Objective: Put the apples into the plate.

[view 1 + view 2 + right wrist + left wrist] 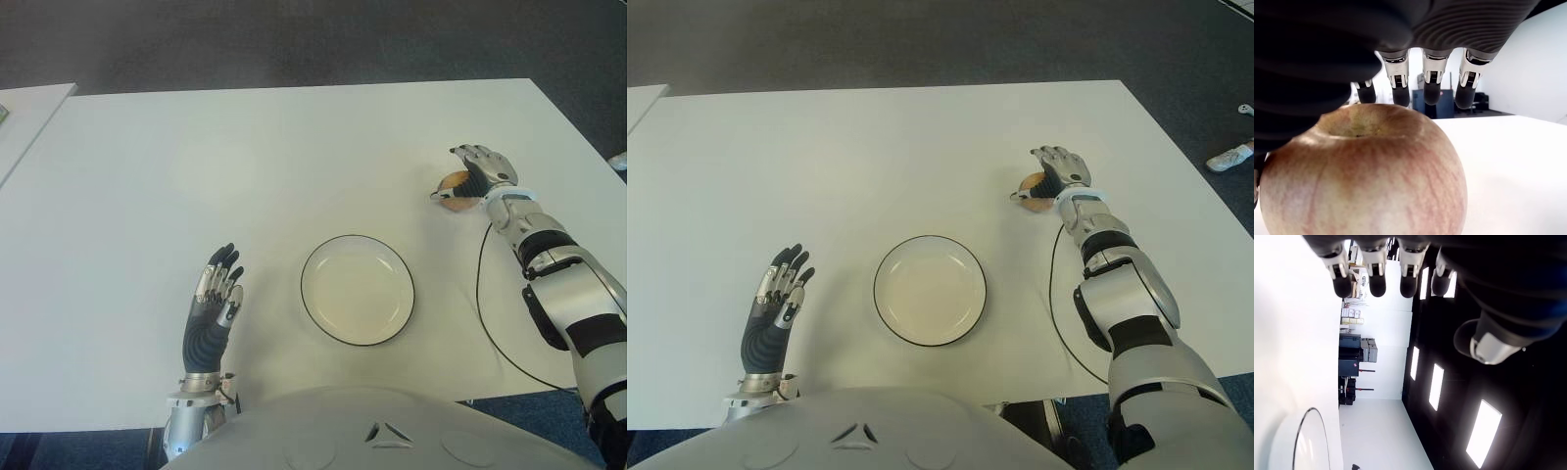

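A reddish-yellow apple (451, 184) stands on the white table (245, 157) at the right, beyond the plate. My right hand (478, 166) hovers right over it, palm above the fruit. The right wrist view shows the apple (1366, 171) filling the picture, with the fingers (1431, 78) straight out past its top and not closed round it. An empty white plate (358, 289) with a dark rim sits in the middle near the front edge. My left hand (217, 289) shows to the left of the plate, fingers spread and holding nothing.
A black cable (482, 294) loops over the table beside my right forearm, right of the plate. The corner of another white table (24, 108) stands at the far left. Dark floor lies beyond the table's far edge.
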`<state>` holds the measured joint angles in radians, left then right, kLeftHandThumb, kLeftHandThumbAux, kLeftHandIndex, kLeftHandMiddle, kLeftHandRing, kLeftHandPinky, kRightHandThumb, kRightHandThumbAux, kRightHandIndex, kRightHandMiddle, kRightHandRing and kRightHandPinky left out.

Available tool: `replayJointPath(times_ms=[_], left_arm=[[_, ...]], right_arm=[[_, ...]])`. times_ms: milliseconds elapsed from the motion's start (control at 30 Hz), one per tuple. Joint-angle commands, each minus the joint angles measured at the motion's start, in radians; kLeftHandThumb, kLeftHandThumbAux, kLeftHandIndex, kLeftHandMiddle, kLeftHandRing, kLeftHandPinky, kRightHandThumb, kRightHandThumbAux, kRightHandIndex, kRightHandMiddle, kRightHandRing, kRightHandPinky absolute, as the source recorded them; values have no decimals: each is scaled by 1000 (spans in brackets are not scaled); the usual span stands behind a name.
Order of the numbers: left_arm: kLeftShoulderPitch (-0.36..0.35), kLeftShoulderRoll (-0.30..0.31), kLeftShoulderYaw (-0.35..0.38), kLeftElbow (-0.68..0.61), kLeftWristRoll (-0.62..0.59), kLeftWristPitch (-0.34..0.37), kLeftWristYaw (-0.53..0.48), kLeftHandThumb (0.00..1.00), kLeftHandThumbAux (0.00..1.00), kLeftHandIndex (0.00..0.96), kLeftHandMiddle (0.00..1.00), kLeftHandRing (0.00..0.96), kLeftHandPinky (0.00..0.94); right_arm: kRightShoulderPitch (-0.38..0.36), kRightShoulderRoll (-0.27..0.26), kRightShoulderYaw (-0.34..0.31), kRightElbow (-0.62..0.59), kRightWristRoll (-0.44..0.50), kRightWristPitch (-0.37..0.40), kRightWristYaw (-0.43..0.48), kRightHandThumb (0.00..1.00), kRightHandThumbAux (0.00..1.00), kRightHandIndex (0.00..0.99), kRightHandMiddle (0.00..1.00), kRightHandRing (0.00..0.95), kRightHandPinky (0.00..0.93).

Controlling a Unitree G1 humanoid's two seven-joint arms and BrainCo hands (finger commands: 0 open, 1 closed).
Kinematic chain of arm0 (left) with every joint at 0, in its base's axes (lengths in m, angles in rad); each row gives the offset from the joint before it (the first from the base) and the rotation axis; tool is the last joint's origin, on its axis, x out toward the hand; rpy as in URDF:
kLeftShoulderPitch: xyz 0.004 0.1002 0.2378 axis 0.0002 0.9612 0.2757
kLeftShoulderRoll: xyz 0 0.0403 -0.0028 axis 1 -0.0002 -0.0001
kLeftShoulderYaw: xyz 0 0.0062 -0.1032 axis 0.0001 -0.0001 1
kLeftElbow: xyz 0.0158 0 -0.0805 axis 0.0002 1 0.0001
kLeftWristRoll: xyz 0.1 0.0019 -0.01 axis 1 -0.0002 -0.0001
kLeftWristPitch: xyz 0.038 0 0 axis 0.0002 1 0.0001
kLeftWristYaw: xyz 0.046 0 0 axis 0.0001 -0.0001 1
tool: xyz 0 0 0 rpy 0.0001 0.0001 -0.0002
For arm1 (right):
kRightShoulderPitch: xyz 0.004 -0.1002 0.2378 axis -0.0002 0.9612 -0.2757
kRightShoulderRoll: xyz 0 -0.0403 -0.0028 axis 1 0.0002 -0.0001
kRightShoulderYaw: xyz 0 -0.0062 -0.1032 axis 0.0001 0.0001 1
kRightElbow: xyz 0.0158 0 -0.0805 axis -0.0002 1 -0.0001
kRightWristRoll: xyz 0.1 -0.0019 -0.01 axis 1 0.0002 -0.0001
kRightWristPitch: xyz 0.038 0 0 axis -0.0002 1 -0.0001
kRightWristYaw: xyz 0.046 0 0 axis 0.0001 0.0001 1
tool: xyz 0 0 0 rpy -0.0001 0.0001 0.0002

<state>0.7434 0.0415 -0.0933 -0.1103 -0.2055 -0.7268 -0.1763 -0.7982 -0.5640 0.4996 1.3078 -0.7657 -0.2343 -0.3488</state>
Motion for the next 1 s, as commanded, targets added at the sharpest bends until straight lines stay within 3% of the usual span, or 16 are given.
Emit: replayJointPath(times_ms=[33,300,700,1000], left_arm=[[16,3,2,-8,-2,9,-11,73,480,77,15,0,0],[28,0,2,-11,-1,-13,-12,74,459,74,19,0,0],[83,-1,-11,-60,-2,26,-4,113,455,103,36,0,0],[117,2,-23,-69,-7,-27,-22,125,460,110,32,0,0]], right_arm=[[39,19,8,19,6,22,11,223,517,0,0,0,0],[48,22,-3,18,31,12,19,234,516,0,0,0,0],[76,48,1,19,46,25,29,240,511,0,0,0,0],[99,46,2,11,55,5,24,242,513,0,0,0,0]])
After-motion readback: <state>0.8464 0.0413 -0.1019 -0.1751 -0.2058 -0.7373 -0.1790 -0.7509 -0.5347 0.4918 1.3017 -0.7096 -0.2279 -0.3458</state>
